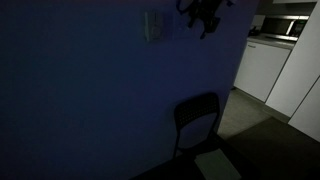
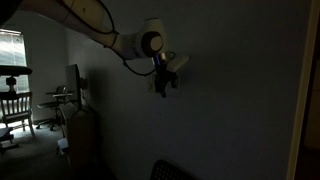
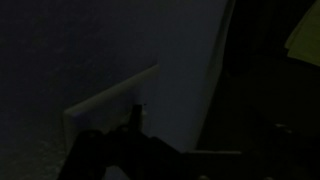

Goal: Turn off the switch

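The switch [image 1: 153, 25], a pale rectangular plate on the smooth wall [image 1: 80, 90], stood near the claw [image 1: 204, 22]; it was spread wide.

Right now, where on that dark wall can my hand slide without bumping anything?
The bare wall left of the small pale rectangular wall switch is free, and so is the stretch between it and the black chair below. It is crowded right of the switch, where the robot's dark gripper hangs close.

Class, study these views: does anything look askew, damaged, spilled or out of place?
Nothing stands out. The small pale rectangular wall switch sits straight, and the black chair stands upright on the floor. The views are very dark, so fine damage would not show.
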`<state>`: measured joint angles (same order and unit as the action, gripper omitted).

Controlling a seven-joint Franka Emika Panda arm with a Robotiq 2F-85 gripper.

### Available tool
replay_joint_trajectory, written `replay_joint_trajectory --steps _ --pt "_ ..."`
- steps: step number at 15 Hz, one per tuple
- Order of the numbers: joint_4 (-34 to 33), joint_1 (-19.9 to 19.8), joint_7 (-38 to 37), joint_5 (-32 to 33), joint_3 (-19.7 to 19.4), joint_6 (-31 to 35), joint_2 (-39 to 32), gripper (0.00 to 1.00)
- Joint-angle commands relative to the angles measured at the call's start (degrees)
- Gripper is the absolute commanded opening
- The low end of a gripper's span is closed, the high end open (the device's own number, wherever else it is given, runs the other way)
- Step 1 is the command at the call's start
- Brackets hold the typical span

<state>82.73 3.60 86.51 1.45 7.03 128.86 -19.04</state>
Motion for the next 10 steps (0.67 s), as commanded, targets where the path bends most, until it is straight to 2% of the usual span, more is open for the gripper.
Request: replay_joint_trajectory --steps 1,6,10 --pt "-1.4 -1.5 0.7 -1.6 0.2 -2.1 -3.4 1.0" --pt "0.5 0.1 -1.3 1.1 0.0 -7.5 1.0 1.0" --pt "3.2 0.5 -1.0 2.1 0.3 -17.4 3.9 1.0"
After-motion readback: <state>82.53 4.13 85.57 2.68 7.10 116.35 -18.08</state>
